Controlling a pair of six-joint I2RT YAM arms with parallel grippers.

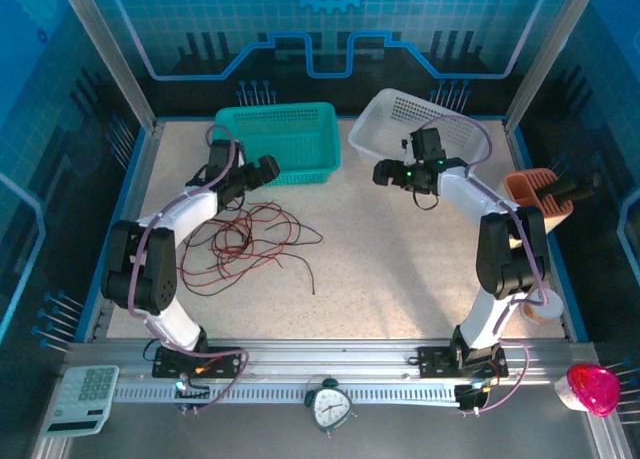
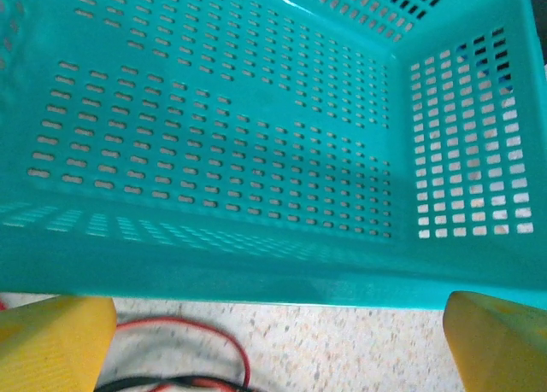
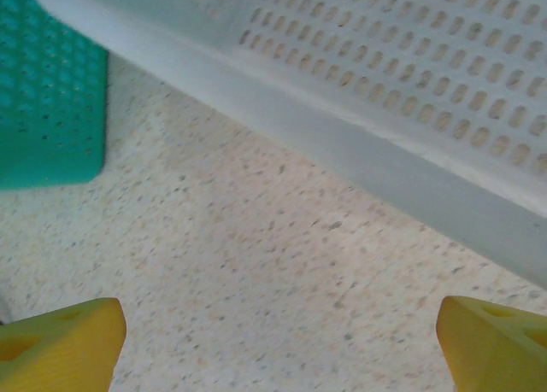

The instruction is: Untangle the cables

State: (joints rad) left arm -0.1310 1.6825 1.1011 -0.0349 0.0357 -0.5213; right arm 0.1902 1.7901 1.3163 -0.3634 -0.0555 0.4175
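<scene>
The cables [image 1: 245,241] lie in a loose tangle of dark red and black strands on the speckled table [image 1: 400,279], left of centre. They sit on the near side of the teal basket [image 1: 300,169] and close beside the left arm's forearm. One black strand trails out of the heap to the right and toward the near edge.

The left gripper [image 1: 268,169] hangs at the near left part of the teal basket, above the far edge of the tangle. Its jaws are spread wide. In the left wrist view its yellow fingers [image 2: 51,345] stand far apart at the lower corners with nothing pinched. A red loop and a black strand lie on the table between them, just under the basket's near rim.

The right gripper [image 1: 385,171] is held right of centre, beside the near left wall of the white basket [image 1: 385,107], well apart from the cables. Its jaws are also spread. In the right wrist view its two yellow fingertips [image 3: 60,345] frame bare table, with the white basket's wall running across the far right and a corner of the teal basket at far left.

An orange holder [image 1: 530,189] stands at the right edge of the table
</scene>
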